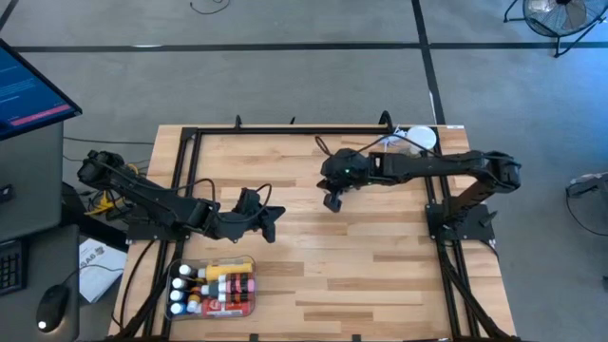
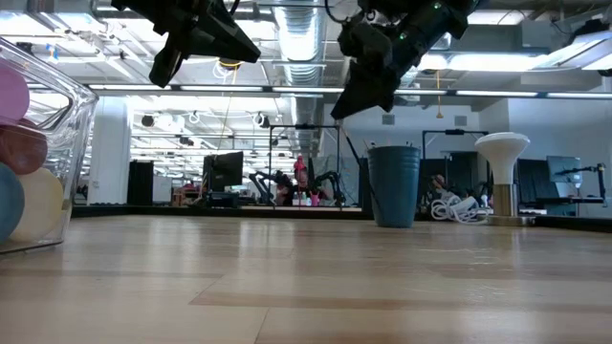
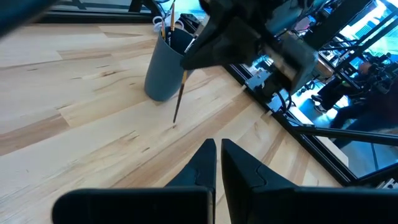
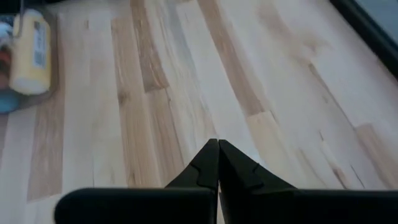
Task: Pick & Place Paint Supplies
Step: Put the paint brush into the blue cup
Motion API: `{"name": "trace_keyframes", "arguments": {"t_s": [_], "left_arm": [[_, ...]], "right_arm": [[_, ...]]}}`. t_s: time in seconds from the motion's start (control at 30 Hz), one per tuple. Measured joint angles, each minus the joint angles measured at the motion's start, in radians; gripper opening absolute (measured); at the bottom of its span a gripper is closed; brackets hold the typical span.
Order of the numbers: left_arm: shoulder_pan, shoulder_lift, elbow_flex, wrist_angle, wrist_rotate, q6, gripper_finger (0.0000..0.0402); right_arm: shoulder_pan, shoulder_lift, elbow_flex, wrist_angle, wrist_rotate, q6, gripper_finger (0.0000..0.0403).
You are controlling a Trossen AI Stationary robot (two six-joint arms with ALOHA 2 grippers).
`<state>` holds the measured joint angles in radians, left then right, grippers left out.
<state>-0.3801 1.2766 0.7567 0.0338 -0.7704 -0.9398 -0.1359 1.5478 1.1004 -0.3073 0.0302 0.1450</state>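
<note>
Apart from a few large characters on the white paper at the left, no text, brand, number or sign can be read anywhere. The yellow bottle carries a pale label, but its print is too blurred to make out. The monitor beside the table shows lines of writing far too small to read, but the paper lying below it bears large print, something like "SA6".
</note>
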Motion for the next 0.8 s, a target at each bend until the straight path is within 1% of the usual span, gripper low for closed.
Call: {"name": "trace_keyframes", "arguments": {"t_s": [0.43, 0.8], "left_arm": [[0.002, 0.000, 0.000, -0.002, 0.000, 0.000, 0.0000], [0.002, 0.000, 0.000, -0.005, 0.000, 0.000, 0.0000]], "right_arm": [[-0.084, -0.159, 0.000, -0.002, 0.028, 0.008, 0.0000], [-0.156, -0.311, 0.000, 0.002, 0.080, 0.022, 0.0000]]}}
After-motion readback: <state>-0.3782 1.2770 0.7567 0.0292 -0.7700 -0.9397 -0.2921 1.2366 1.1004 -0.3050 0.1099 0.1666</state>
